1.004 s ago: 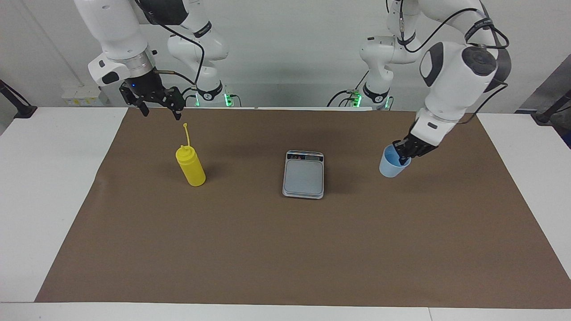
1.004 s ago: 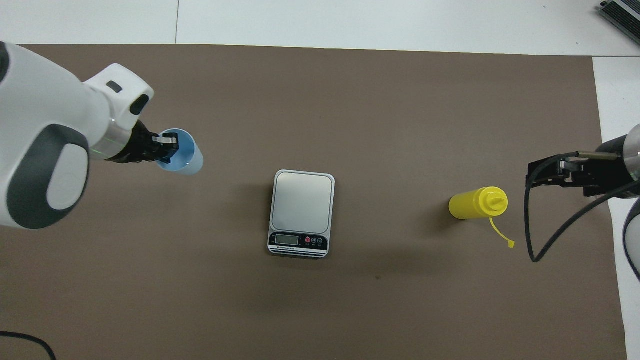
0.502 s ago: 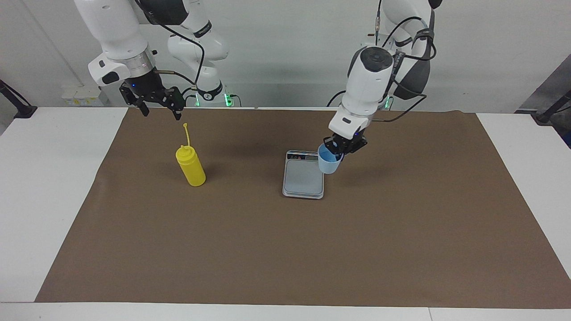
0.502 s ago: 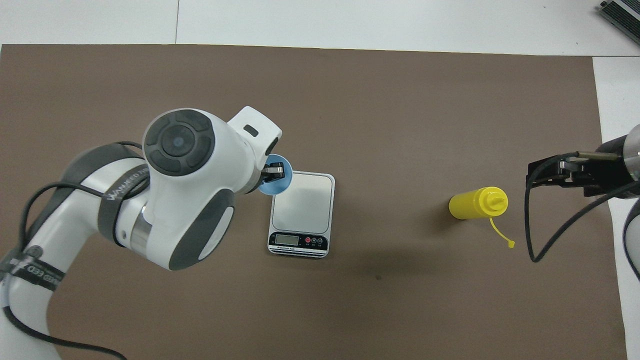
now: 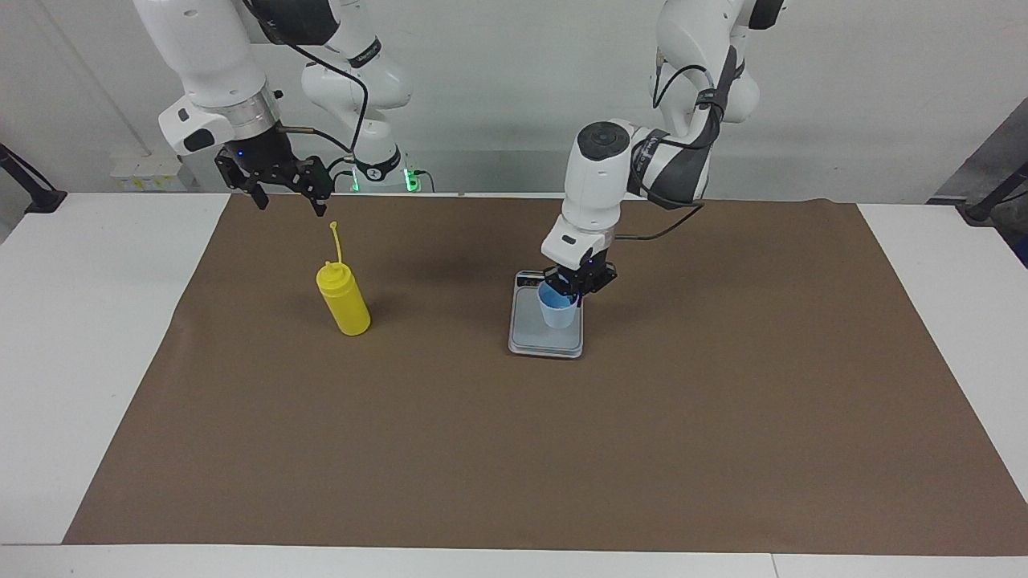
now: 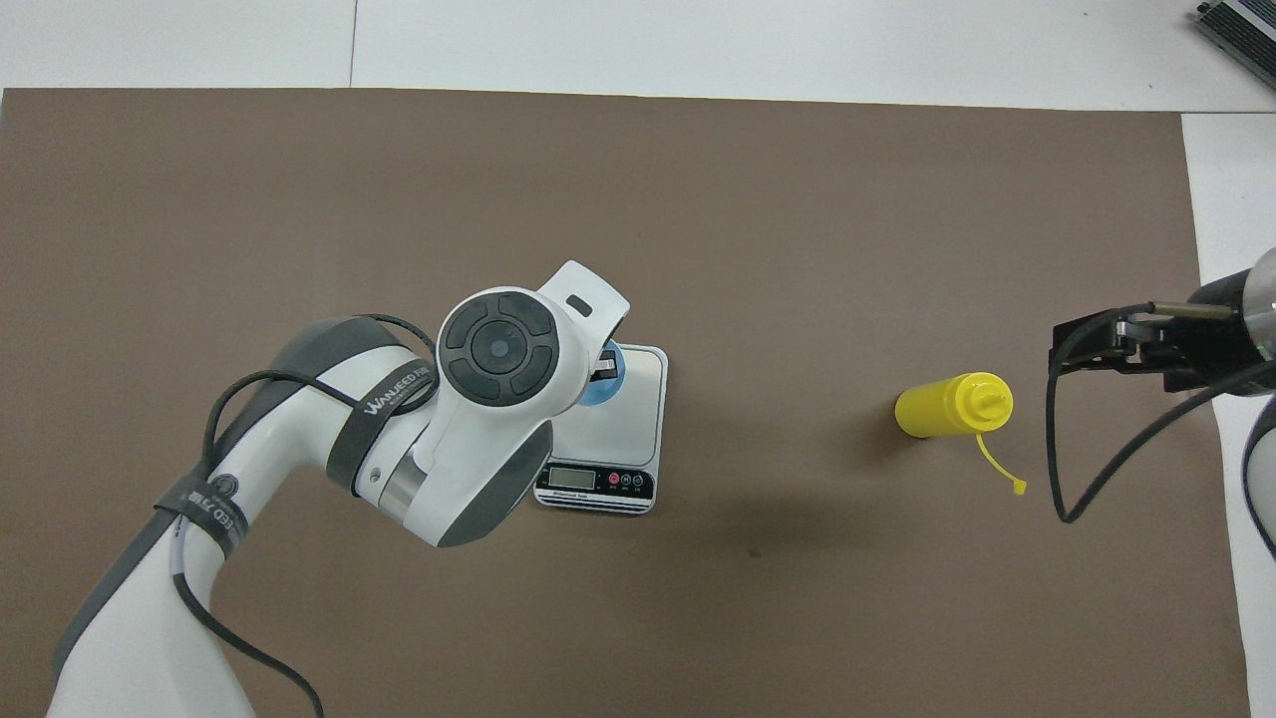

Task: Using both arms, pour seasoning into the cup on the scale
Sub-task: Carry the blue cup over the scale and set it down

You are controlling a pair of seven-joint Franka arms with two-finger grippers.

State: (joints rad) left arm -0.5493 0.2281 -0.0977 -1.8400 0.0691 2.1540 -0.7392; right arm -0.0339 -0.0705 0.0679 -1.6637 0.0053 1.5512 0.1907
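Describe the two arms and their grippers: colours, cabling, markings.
Both arms are white with rounded segments, dark grey or black joint panels and silver wrist rings. The left arm has a round dark cap with buttons, a grey band with white lettering, and black cable looped along it. The left gripper and the right gripper are black linkage types; a black cable runs to the right one. Green lights glow at both bases.

White arms (image 5: 598, 181), black cables, black tools (image 5: 281, 181)

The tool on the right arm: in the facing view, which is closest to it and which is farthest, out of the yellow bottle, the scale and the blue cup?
From the right tool, which waits over the mat's edge:
1. Yellow bottle, standing just below it, at the right arm's end.
2. Scale, mid-table.
3. Blue cup, over the scale in the left tool; nearly level with the scale, so a close call.
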